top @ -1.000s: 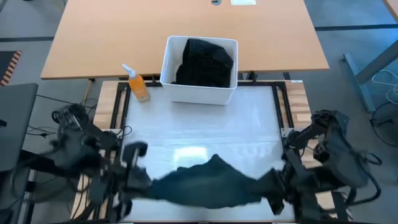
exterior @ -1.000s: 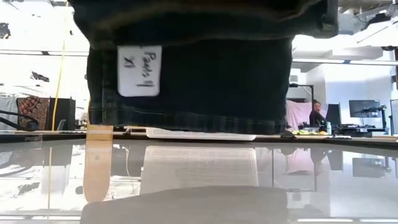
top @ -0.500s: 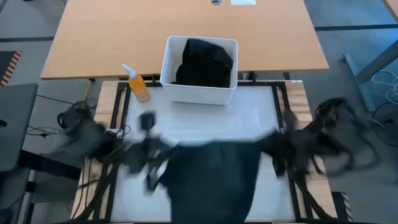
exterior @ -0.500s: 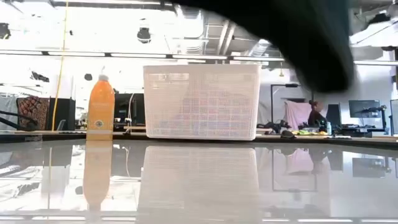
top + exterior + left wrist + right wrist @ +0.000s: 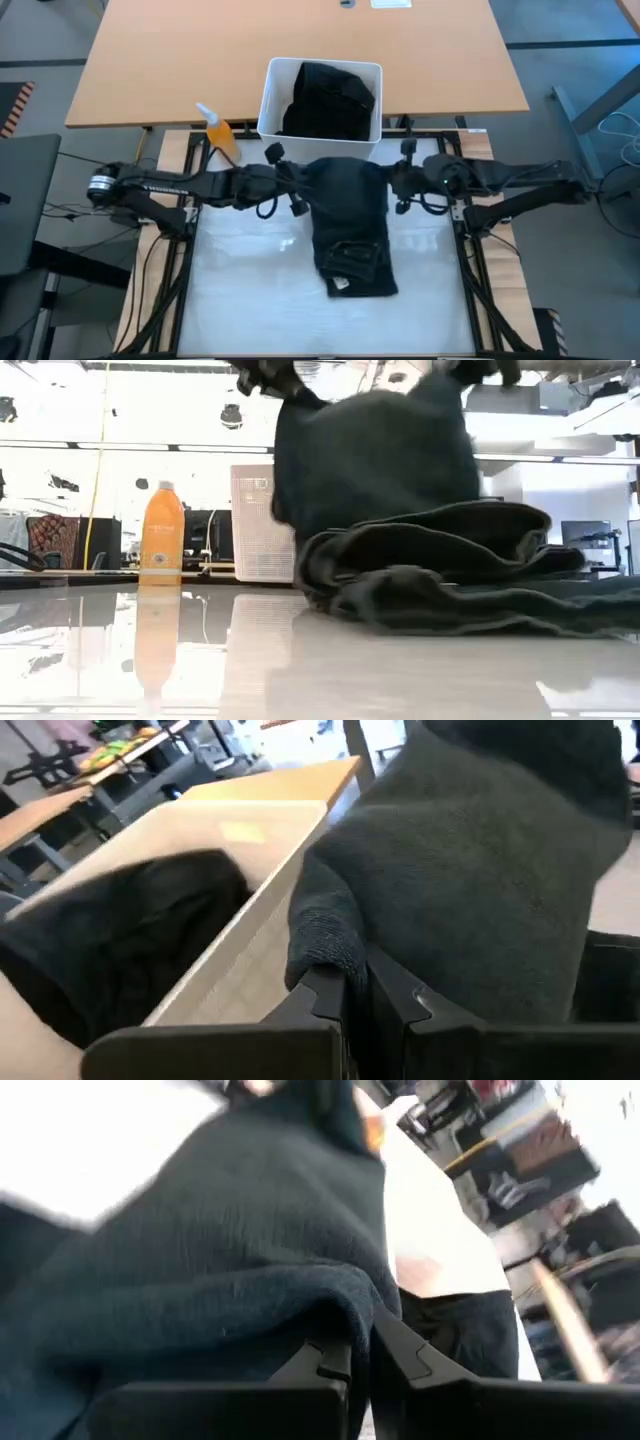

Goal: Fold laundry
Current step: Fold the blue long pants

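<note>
Dark navy trousers (image 5: 353,235) lie mid-table, far end lifted, near end bunched, seemingly doubled over. Black clothing (image 5: 328,100) sits heaped beyond them, at the table's far edge.

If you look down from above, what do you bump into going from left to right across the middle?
Left gripper → dark trousers → right gripper. Both grippers are shut on the trousers' far edge, right in front of the white bin.
</note>
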Motion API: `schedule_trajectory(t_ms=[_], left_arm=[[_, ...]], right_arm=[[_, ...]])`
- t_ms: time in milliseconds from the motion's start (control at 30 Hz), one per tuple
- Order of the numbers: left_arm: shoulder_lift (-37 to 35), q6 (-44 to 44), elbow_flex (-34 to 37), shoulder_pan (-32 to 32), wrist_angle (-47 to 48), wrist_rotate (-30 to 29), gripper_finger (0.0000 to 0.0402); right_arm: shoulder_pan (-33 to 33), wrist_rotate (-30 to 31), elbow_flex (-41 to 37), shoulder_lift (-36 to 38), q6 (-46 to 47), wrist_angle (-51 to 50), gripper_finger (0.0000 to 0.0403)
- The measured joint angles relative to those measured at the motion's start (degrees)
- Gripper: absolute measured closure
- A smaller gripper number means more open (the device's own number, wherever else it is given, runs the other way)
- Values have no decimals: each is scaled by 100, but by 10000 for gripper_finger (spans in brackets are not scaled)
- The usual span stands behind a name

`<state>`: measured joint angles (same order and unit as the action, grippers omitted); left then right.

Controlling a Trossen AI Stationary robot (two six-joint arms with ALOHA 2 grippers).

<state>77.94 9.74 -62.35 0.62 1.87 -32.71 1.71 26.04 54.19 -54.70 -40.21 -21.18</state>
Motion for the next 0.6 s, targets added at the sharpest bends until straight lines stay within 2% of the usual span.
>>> schedule_trajectory(t_ms=[67, 167, 400, 600], left_arm=[[-116, -29, 417, -33, -383, 20, 401], [-218, -261, 741, -32, -734, 65, 401], [-194, -596, 936, 418, -1206, 676, 401], [-193, -745, 979, 629, -1891, 694, 401]], right_arm=[[-146, -29, -583, 137, -572, 474, 371], [-217, -53, -1025, 297, -874, 669, 371], [54, -28, -1079, 786, -931, 427, 365], [112, 395, -969, 1078, -686, 732, 338]])
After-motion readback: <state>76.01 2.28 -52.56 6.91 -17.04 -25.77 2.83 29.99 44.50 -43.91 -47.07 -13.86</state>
